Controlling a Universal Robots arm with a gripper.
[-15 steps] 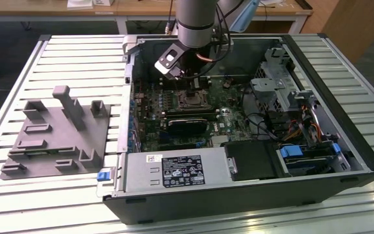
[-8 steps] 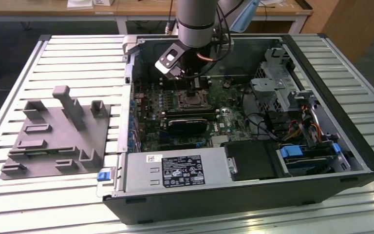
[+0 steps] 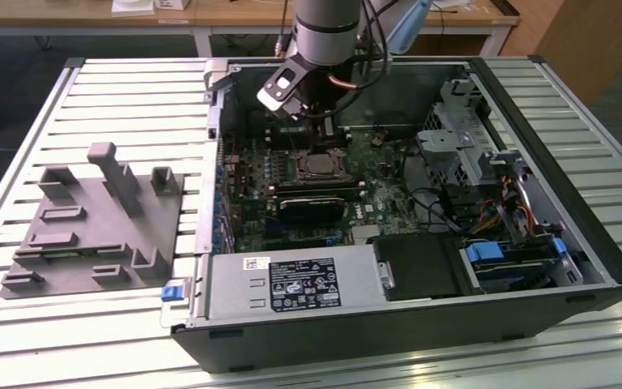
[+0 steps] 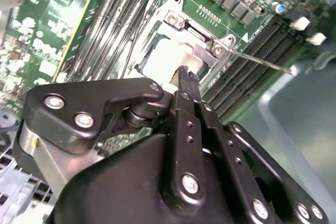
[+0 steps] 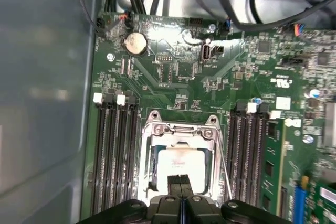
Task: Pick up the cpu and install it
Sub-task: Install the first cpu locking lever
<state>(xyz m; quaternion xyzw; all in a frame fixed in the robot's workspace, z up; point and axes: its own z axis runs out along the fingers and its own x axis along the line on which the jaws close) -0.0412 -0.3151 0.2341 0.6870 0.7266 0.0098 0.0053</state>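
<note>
A silver-grey cylindrical arm (image 3: 325,28), trailed by black cables (image 3: 369,32), carries a matte black gripper (image 4: 185,77) of linked bars and rounded housing, studded with bright silver screws (image 4: 190,183) in the second wrist view.

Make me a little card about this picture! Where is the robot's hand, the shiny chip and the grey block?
gripper: shut, fingertips together over the cpu
cpu: lying flat inside the socket's metal frame
contact: cannot tell if they touch
computer case: open, on the slatted table
grey fixture block: on the table, toward the exterior view's left of the case
</note>
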